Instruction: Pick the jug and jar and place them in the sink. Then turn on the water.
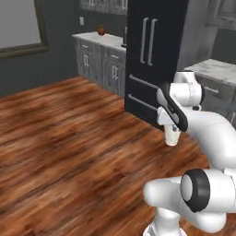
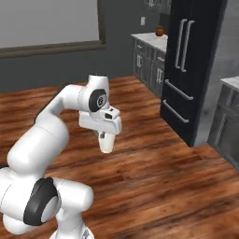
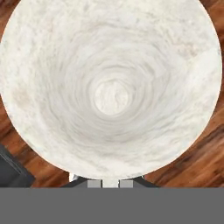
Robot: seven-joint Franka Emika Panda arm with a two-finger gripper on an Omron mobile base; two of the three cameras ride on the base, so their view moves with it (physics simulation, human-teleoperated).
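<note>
1. While my arm hangs over the wooden floor (image 1: pixel 69 152), my fingers (image 2: pixel 106 140) are closed tight on the jug (image 2: pixel 107 143), which hangs in the air below my hand, clear of the boards.
2. From the left base view the jug (image 1: pixel 172 136) shows as a small cream-white tapered cup just under my wrist, upright, narrow end down.
3. Looking along my hand, I see straight into the jug's open mouth (image 3: pixel 111 87): a pale, marbled inside that narrows to a small round bottom, with its rim close to the camera.
4. Around that rim, brown floorboards (image 3: pixel 205 144) show at the edges.
5. Well beyond the jug stands a tall black refrigerator (image 1: pixel 156 50) with two long vertical handles and two drawer bars below.
6. Left of the refrigerator runs a grey cabinet row with a pale table top (image 1: pixel 99 39), and a small reddish round thing (image 1: pixel 101 30) sits on it; I cannot tell what it is.
7. To the right of the refrigerator another pale table top (image 1: pixel 216 70) lies over grey cabinets.
8. On the dark wall a large framed window (image 2: pixel 46 25) shows light grey.
</note>
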